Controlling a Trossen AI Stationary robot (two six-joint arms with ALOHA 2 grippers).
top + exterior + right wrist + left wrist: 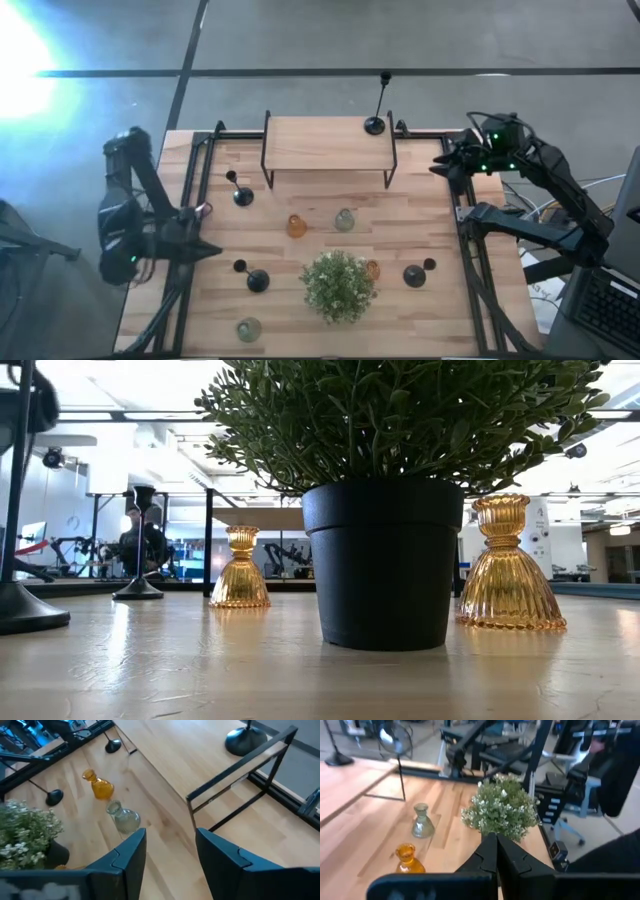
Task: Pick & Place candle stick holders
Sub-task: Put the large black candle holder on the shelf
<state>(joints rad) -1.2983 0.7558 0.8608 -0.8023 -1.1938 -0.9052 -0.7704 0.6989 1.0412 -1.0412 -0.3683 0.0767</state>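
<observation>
I saw the pale, grainy wooden desk [420, 215] strewn with holders. One tall black holder [377, 122] with a domed base and thin stem stood on the raised shelf [320, 145] at upper centre. A ribbed amber glass holder [297, 226] and a pale green one [344, 220] sat mid-frame above the bushy plant [338, 286]. My left end effector [496, 851] was clenched and empty at centre left; my right end effector [170, 852], fingers parted and empty, hovered at upper right.

Open right tool [170, 855] above table [165, 785]; amber holder [101, 786] beside pale glass holder [125, 819].
</observation>
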